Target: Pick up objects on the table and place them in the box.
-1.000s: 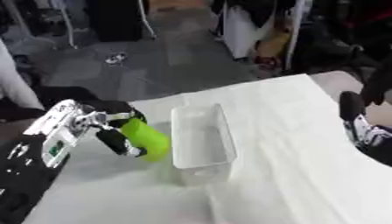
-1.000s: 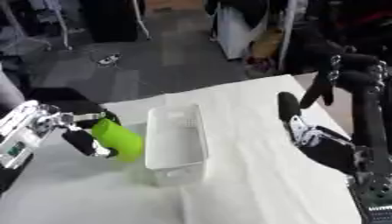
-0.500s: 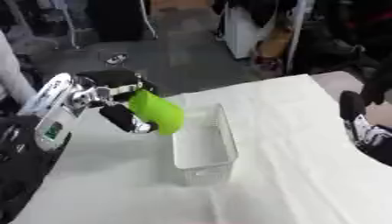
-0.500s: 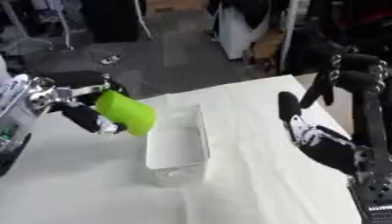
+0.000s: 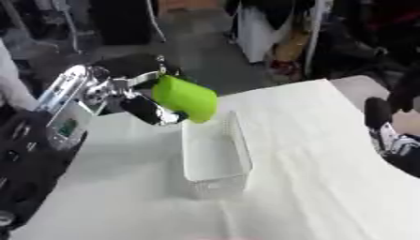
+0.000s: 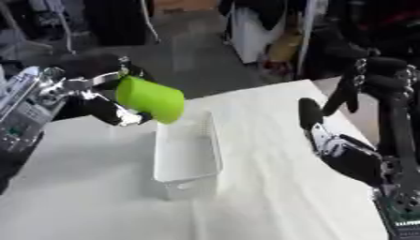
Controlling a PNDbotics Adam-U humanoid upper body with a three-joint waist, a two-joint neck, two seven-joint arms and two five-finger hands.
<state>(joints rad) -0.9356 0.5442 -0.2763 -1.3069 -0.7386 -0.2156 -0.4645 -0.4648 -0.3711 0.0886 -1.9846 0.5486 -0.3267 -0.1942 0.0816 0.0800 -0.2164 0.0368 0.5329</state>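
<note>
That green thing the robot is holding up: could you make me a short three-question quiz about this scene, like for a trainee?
1. True or false: the green object already lies inside the white box.
2. Which robot hand holds it? A) left robot hand B) right robot hand
3. Fill in: the box stands on a ____ table.

Key: 1 false, it is held above the box's far end. 2 A. 3 white.

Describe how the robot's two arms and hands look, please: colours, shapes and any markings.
The left arm is black with silver metal near the wrist and a flat pale panel bearing a small green marking; its left hand has black and silver fingers. The right arm is black with chunky joints and a green circuit board near its base; the right hand is black with white patches.
</note>
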